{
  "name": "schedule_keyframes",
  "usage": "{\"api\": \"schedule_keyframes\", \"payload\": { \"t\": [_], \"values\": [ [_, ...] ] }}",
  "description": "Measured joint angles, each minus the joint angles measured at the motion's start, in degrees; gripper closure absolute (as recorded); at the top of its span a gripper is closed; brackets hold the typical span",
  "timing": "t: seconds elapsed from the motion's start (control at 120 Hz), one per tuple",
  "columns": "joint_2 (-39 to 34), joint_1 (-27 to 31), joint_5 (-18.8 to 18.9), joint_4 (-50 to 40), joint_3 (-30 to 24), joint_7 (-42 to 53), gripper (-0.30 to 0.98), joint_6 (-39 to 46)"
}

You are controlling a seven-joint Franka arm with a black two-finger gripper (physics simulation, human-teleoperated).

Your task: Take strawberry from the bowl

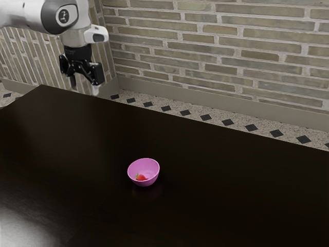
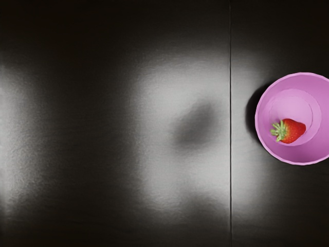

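the gripper [image 1: 85, 86] is up high, on the exterior view's left. its two fingers [image 1: 95, 89] are wide apart, with a big gap, and it has hold of nothing. the fingers point down. the arm [image 1: 31, 14] comes in from the exterior view's left and holds the gripper up.

the strawberry [image 2: 292, 130] is in the pink bowl [image 2: 300, 159], lower than the gripper and well apart from it. it lies on its side, low down inside the bowl, near the wall on the gripper's side. its green leaves [image 2: 280, 130] point to that wall too. the red part points the other way.

the bowl sits on the dark table [image 1: 221, 195], with its open top up. it is lower than the gripper and off to the exterior view's right of it. a thin, straight line [image 2: 230, 62] runs along the table top, just beside the bowl. there is a brick wall [image 1: 216, 46] to the exterior view's right of the gripper.
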Motion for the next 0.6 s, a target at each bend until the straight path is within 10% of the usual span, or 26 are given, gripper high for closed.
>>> {"api": "schedule_keyframes", "payload": {
  "t": [0.333, 0.6],
  "values": [
    [0.2, 0.4, 0.2, -1.8, -0.9, 1.9, 0.00, 2.6],
    [0.4, -0.1, 0.4, -10.5, -2.6, 23.6, 0.00, 14.3]
  ]
}}
